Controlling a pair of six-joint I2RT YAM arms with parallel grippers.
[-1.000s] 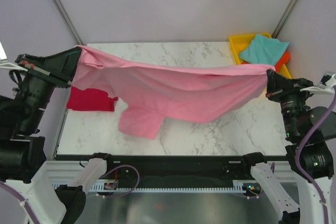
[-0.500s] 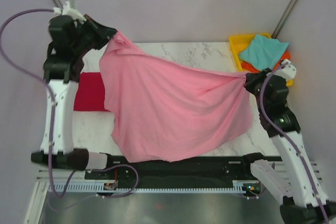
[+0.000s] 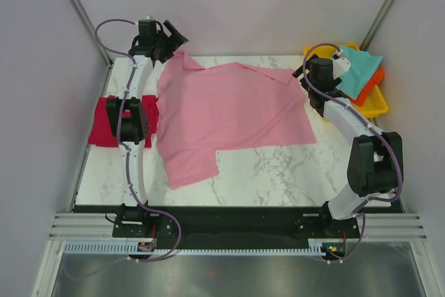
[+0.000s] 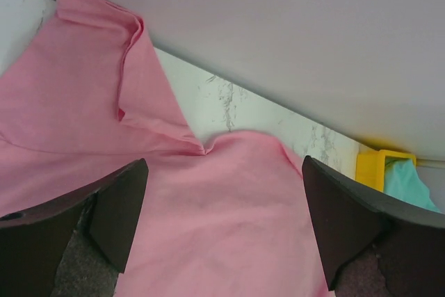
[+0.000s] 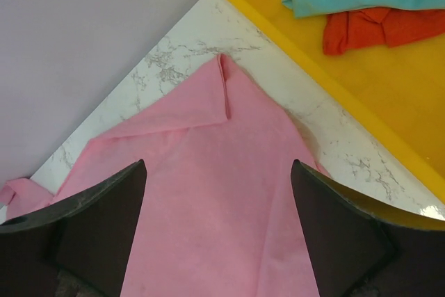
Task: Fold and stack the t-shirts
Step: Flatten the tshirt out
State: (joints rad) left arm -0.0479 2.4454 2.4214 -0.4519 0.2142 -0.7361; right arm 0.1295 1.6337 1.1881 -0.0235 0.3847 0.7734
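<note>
Your white marble desk (image 3: 264,172) carries three things. A light pink t-shirt (image 3: 229,113) lies spread flat across its far half. A folded crimson t-shirt (image 3: 101,130) sits at the left edge, and a yellow tray (image 3: 376,109) rests at the far right corner.

crimson shirt (image 3: 101,129) half behind left arm (image 3: 133,120)

Yellow tray (image 5: 361,102), perhaps overhanging far right corner, marble table (image 3: 278,172)
</note>
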